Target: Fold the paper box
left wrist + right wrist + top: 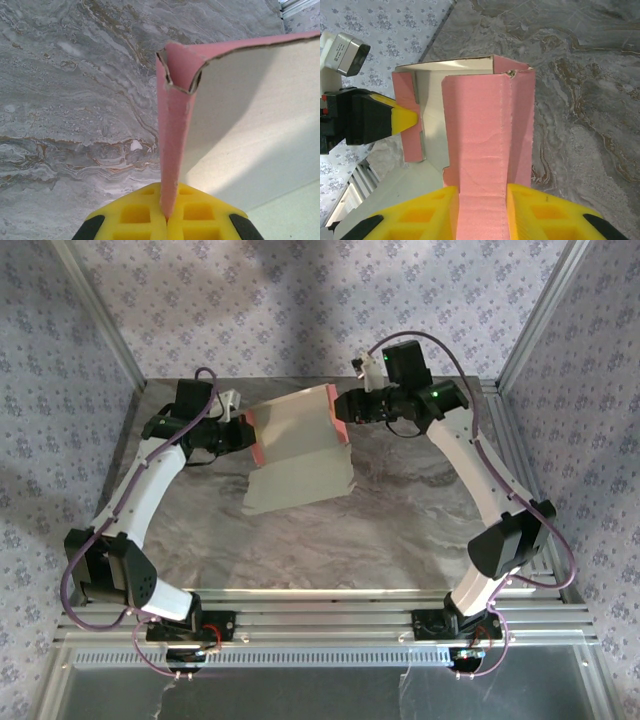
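Note:
The paper box (300, 435) is half-formed and held off the table at the far middle, pale inside facing up and pink at both ends. My left gripper (248, 430) is shut on its thin pink left edge. In the left wrist view that edge (172, 150) runs straight up from between the closed yellow pads of the left gripper (169, 217). My right gripper (340, 412) is at the right end. In the right wrist view the yellow pads of the right gripper (482, 200) stand open at a folded pink wall (480, 140). The left gripper's fingertip (405, 120) pinches the left flap.
The marbled grey tabletop (330, 530) lies under the box. Aluminium frame rails (330, 605) run along the near edge by both arm bases. Patterned walls (300, 300) close off the back and sides, with slanted metal posts (100, 315) at the corners.

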You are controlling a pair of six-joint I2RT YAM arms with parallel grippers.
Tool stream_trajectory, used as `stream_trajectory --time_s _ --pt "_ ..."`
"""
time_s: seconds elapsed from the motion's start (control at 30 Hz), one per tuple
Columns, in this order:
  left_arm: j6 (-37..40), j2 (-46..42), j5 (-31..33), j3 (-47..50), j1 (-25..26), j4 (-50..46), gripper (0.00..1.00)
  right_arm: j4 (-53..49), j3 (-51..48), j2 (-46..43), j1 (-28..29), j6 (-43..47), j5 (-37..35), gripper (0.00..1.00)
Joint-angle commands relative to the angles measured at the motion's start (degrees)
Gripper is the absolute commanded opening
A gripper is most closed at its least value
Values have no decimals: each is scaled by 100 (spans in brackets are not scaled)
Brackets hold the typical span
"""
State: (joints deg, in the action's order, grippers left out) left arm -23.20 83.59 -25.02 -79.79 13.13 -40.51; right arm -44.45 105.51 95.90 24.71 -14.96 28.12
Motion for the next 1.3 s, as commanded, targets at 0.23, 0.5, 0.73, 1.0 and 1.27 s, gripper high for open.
stream_trajectory --time_s 0.23,0.5,0.73,1.0,1.27 --pt "-106 -256 -168 51 -56 135 0 241 -325 -489 -685 -116 802 32" --pt "-114 -256 -188 76 -56 131 0 734 -405 -229 -1103 -475 2513 40" --pt "-132 -260 -170 60 -56 131 0 467 31 266 -787 -403 2990 44" --pt "-150 -231 -173 42 -56 126 0 382 159 322 -648 -371 2804 40" --pt "-150 -198 -188 -2 -60 131 0 -100 360 412 -429 -4 2100 41"
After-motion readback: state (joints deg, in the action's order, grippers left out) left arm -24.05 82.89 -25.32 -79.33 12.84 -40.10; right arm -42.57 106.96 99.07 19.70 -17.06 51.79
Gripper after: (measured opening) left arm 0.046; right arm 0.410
